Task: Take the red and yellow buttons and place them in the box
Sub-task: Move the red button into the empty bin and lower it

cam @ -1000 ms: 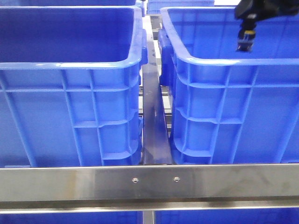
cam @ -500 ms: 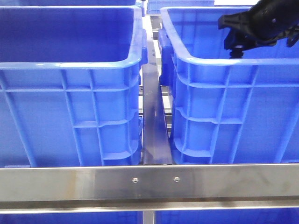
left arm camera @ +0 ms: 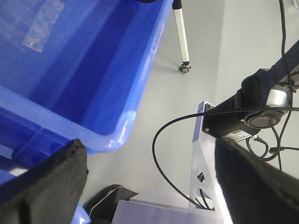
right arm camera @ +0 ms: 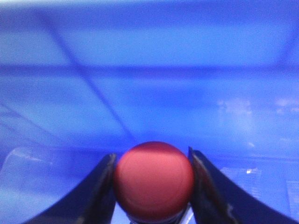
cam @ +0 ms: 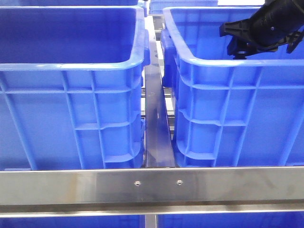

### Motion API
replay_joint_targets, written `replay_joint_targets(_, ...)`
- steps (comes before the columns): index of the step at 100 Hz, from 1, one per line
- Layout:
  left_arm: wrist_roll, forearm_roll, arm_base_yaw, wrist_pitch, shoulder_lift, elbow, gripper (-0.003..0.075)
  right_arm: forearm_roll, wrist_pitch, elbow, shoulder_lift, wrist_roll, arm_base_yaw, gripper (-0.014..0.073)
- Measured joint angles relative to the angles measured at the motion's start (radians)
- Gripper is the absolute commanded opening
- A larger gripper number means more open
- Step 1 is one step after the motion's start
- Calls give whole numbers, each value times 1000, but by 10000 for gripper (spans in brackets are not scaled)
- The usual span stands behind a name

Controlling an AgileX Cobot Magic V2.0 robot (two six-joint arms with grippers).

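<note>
My right gripper (right arm camera: pixel 152 186) is shut on a round red button (right arm camera: pixel 153 179), its two dark fingers against the cap's sides. In the front view the right gripper (cam: pixel 237 43) lies sideways, pointing left, inside the right blue box (cam: pixel 213 62) just behind its near rim. In the right wrist view only blurred blue box wall shows behind the button. My left gripper (left arm camera: pixel 149 186) is open and empty, out of the front view, above grey floor beside a blue bin (left arm camera: pixel 117 93). No yellow button is in view.
A second large blue box (cam: pixel 71 64) stands at the left, with a metal rail (cam: pixel 156 137) between the two boxes and a steel bar (cam: pixel 152 185) across the front. In the left wrist view there are a black cable (left arm camera: pixel 161 154), a mounted camera (left arm camera: pixel 257 116) and a stand leg (left arm camera: pixel 182 42).
The right arm has come left and lower, just behind the right box's near rim.
</note>
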Motion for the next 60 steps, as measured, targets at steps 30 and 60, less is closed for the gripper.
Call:
replay_joint_targets(30, 0, 0, 0, 0, 0, 0, 536, 0, 6, 0, 2, 0, 0, 304)
replay_joint_targets(60, 0, 0, 0, 0, 0, 0, 536, 0, 6, 0, 1, 0, 0, 395)
